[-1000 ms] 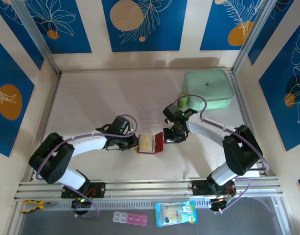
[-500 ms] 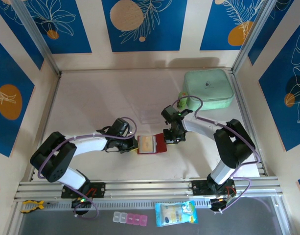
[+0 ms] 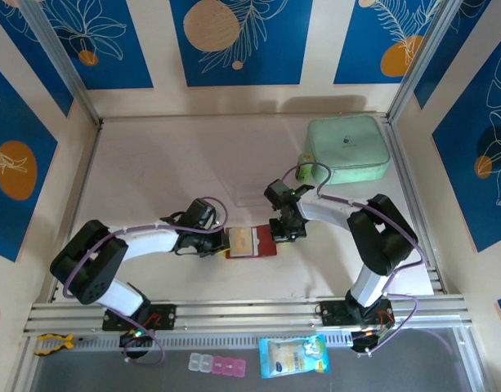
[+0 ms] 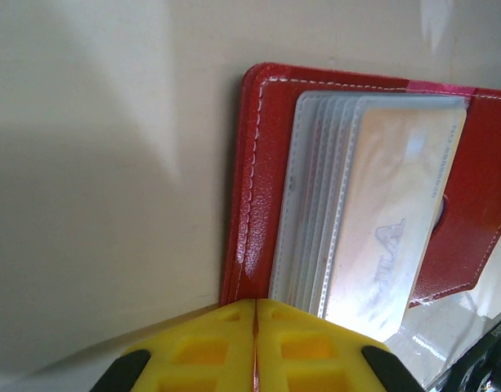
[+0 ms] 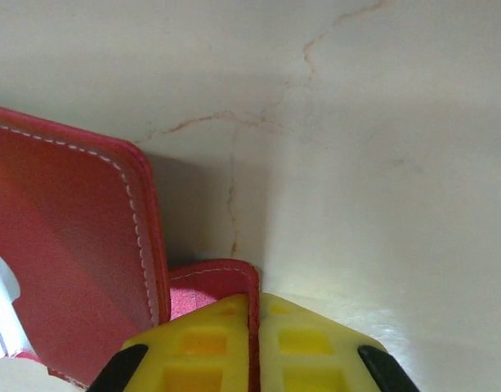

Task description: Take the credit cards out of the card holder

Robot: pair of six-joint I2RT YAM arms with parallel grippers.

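Your left fingers (image 4: 201, 355) pinch the card holder's (image 4: 258, 163) cover edge, and your right fingers (image 5: 203, 347) pinch its tab. The credit cards (image 4: 389, 212) look light, stiff and slick, so grip one by an exposed edge.

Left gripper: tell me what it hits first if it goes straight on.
The red wallet, directly ahead of the left gripper; its edge seems to be at the shut fingertips, though contact is unclear.

mint-green case (image 3: 348, 149) at far right of pale table (image 3: 168, 171), blue packet (image 3: 293, 357) on near ledge
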